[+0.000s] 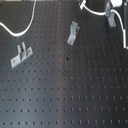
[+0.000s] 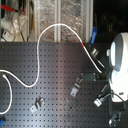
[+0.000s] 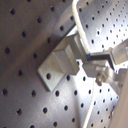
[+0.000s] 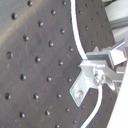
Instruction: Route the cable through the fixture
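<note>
The fixture [image 3: 59, 64], a slim silver-grey metal clip, stands on the black perforated board and sits at the right side of the first wrist view. It shows again in the second wrist view [image 4: 86, 85]. The white cable [image 3: 79, 30] runs down past the clip's edge and into my gripper [image 3: 94, 60], which looks shut on it right beside the clip. In the second exterior view the cable [image 2: 56, 26] loops from the left, over the board's back edge, then down toward the white arm [image 2: 120, 60]. In the first exterior view my gripper [image 1: 112, 10] is at the top right.
A two-pronged clip [image 1: 21, 54] and a kinked clip [image 1: 73, 33] stand on the board [image 1: 65, 95], left of the gripper in the first exterior view. Several small clips [image 2: 75, 89] also dot the board in the second exterior view. Shelving and clutter lie behind the board.
</note>
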Controlling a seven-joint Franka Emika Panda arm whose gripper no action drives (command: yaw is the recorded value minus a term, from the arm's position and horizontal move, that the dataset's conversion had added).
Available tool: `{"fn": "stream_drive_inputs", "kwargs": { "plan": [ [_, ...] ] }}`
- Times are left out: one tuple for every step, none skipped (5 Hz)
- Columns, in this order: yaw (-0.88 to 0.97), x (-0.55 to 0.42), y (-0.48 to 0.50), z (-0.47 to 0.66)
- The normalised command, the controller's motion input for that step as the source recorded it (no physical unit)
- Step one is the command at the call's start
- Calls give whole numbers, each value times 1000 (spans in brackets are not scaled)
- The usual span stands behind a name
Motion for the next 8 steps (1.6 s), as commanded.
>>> {"fn": "stream_drive_inputs", "kwargs": {
  "plan": [
    [0,1,-14,0],
    [0,4,-218,-62],
    [-34,-16,-403,2],
    [0,-1,11,0],
    [-14,-14,172,309],
    [-14,-12,149,315],
    [0,-141,-13,107],
    [0,-513,-72,-28]
  ]
}}
